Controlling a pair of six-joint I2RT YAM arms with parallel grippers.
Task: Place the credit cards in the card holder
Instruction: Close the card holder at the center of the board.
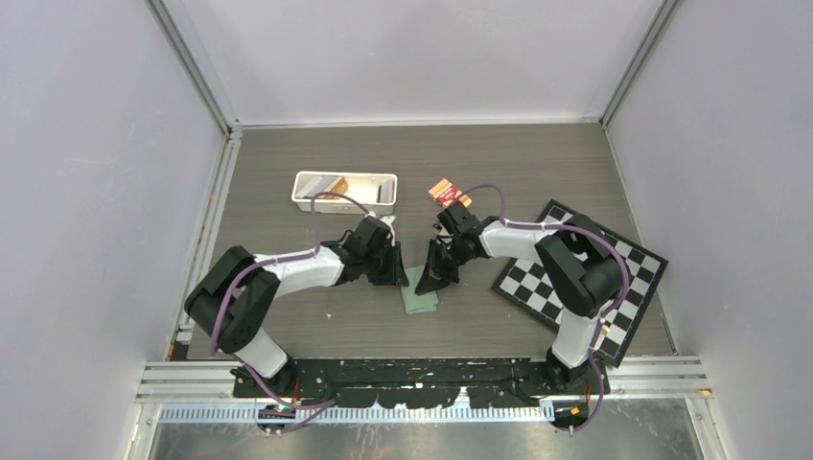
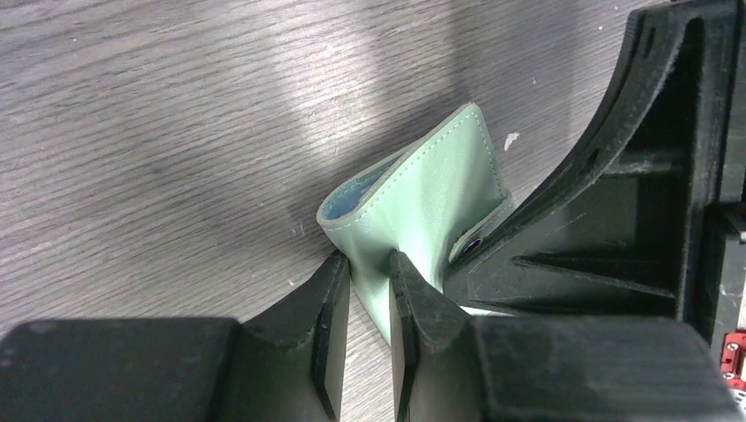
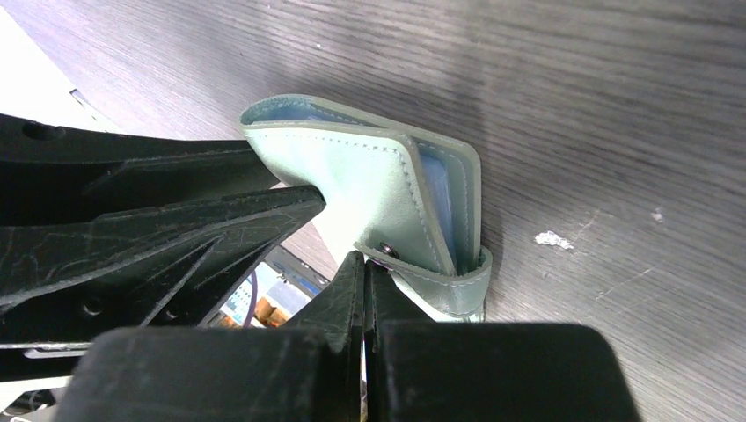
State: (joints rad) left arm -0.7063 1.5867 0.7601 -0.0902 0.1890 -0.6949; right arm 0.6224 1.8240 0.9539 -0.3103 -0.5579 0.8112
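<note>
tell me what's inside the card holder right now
Only blue-grey lining shows inside the card holder; no card is visible. Deeper in, the pockets are hidden by its folded green flaps.

A grey wood-grain table [image 1: 288, 321] carries 4 things: a white tray [image 1: 316, 203], an orange-red packet [image 1: 448, 193], a checkerboard [image 1: 533, 285] and a green card holder [image 1: 420, 300].

Sage-green card holder [image 2: 431, 193] with blue lining; black-and-white checkered board [image 1: 640, 273]; grey woodgrain table [image 1: 499, 153].

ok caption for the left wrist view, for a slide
Left gripper pinching the folded green card holder on the wood-grain table, right gripper closed at its clasp tab
</note>
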